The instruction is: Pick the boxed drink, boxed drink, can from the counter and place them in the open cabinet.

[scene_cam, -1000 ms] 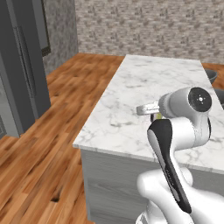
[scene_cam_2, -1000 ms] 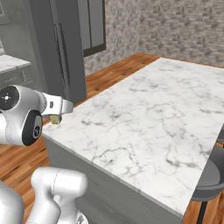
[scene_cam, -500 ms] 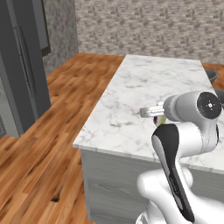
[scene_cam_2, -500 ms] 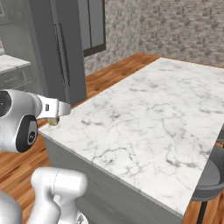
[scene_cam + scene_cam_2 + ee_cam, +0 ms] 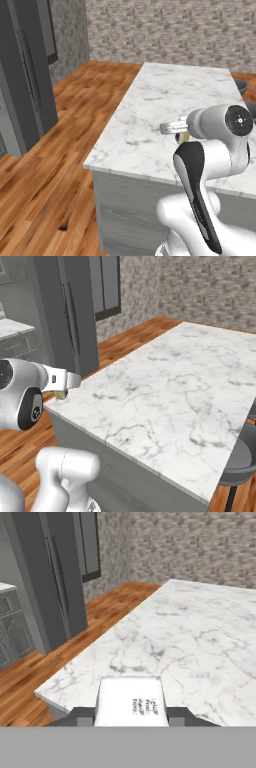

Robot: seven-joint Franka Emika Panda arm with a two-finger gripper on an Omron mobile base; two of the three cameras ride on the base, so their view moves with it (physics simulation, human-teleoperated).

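Closest, the hold: the gripper [image 5: 131,716] has its fingers pinched on one boxed drink [image 5: 131,702]; in the hand view the white carton face with small print sits between the two dark tips at the bottom.
Same carton from the sides: a sliver of its yellowish side [image 5: 185,136] peeks out under the hand in the left base view, and a small pale corner [image 5: 61,394] hangs under the hand in the right base view.
Position of the load: above the near corner of the counter [image 5: 200,637], lifted clear of the marble as far as I can judge; it looks apart from the slab, not resting on it.
Counter surface: white marble with grey veins [image 5: 165,100]; the other boxed drink and the can cannot be made out on the part shown.
Beyond the counter: wood floor [image 5: 60,165], then a tall dark grey unit with long vertical handles [image 5: 70,321] against the stone wall.
Far left: a lighter grey piece with curved panel doors [image 5: 15,637] stands beside that dark unit; likely the open cabinet, though its niche is out of frame.
Step in hand: carrying the first carton off toward the cabinet.
Doing it well: keep the carton upright and the pinch firm, swing clear of the counter edge, square up to the shelf before reaching in.
Risk: a smooth carton could slip or twist in the tips if swung fast.
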